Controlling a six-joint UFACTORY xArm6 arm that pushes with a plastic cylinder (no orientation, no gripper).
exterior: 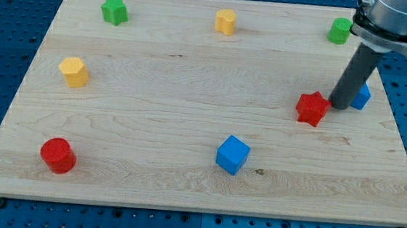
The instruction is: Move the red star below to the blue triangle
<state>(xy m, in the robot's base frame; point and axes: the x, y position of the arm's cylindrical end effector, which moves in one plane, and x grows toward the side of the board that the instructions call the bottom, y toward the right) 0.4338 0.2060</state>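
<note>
The red star [312,108] lies on the wooden board at the view's right. My tip [337,107] rests just right of the star, touching or nearly touching it. The blue triangle [363,96] sits right behind the rod, at the view's right, and the rod partly hides it. The star is to the left of the triangle and slightly lower.
A blue cube [232,154] sits at the bottom centre. A red cylinder [58,155] is at the bottom left. A yellow block [74,72] is at the left, a green star [114,10] at the top left, a yellow block [225,21] at the top centre, a green block [339,30] at the top right.
</note>
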